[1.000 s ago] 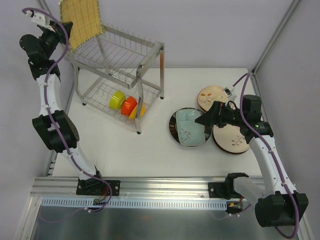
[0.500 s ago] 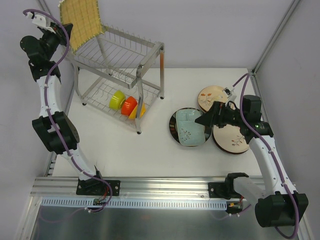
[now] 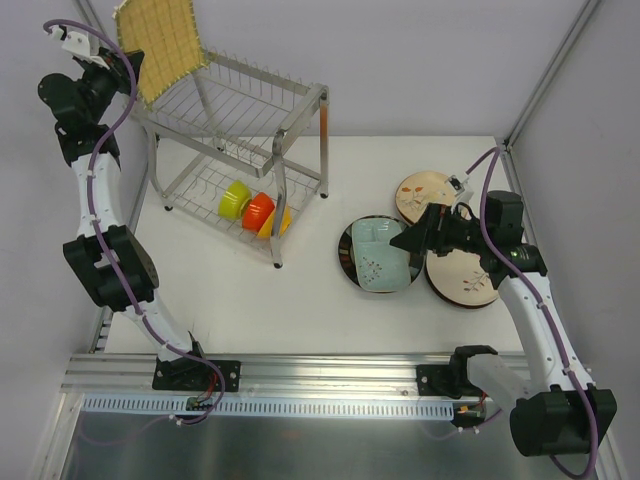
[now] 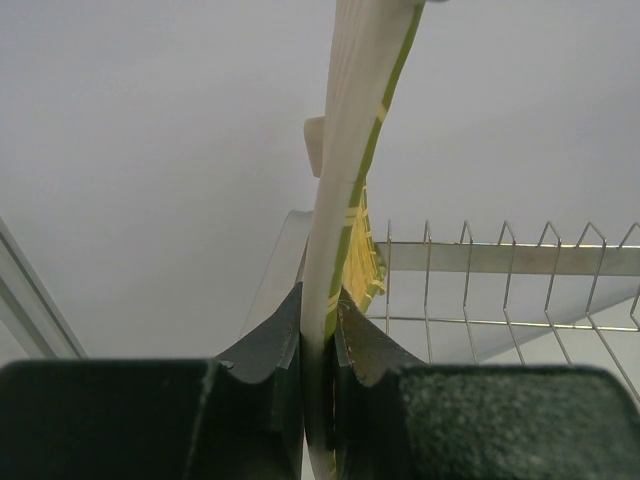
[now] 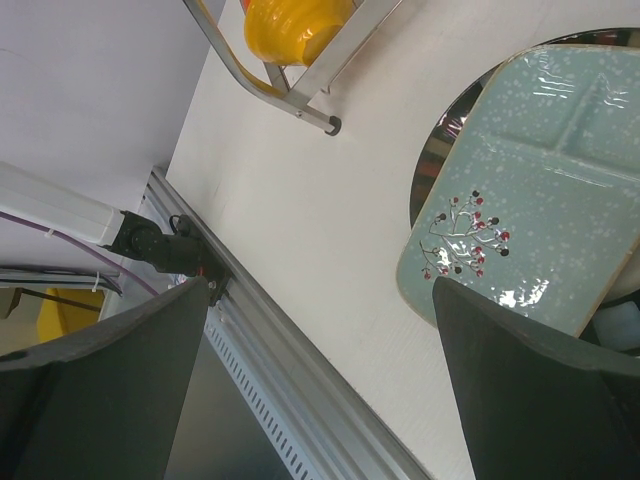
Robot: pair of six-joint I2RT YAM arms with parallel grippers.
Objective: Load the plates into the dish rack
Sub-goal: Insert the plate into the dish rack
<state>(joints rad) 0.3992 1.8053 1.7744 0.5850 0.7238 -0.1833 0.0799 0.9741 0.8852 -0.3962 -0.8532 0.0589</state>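
Left gripper [image 3: 128, 62] is clamping the square yellow woven-look plate [image 3: 160, 42] by its edge, holding it upright in the air. The two-tier silver wire dish rack [image 3: 245, 110] is sitting just below and beside this gripper, its top-tier tines showing past the plate. Likely step: bringing this plate down to the upper tier. Next move is calling for lining the plate's edge up between two tines while lowering. Right gripper [image 3: 412, 240], jaws wide apart and empty, is hovering over the pale teal squarish plate [image 3: 380, 257] on the white table [image 3: 300, 300]
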